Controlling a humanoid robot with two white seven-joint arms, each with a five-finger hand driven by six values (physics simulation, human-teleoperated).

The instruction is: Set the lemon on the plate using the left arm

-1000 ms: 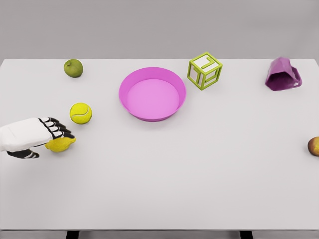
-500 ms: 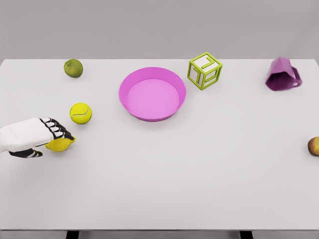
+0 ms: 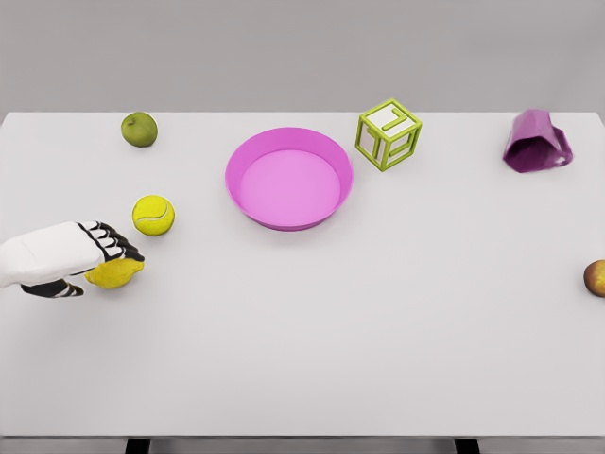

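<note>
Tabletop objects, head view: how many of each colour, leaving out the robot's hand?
Yellow: 2, lemon, tennis ball
Green: 2, lime, cube frame
Pink: 1, plate
Purple: 1, crumpled object
Brownish: 1, fruit
Total: 7

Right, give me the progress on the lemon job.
Done: the left hand has reached the lemon and its fingers are curled over it. In hand: the grasp, with the lemon low at the table's left edge. Left: carry it right, past the tennis ball, and set it in the empty pink plate.
</note>
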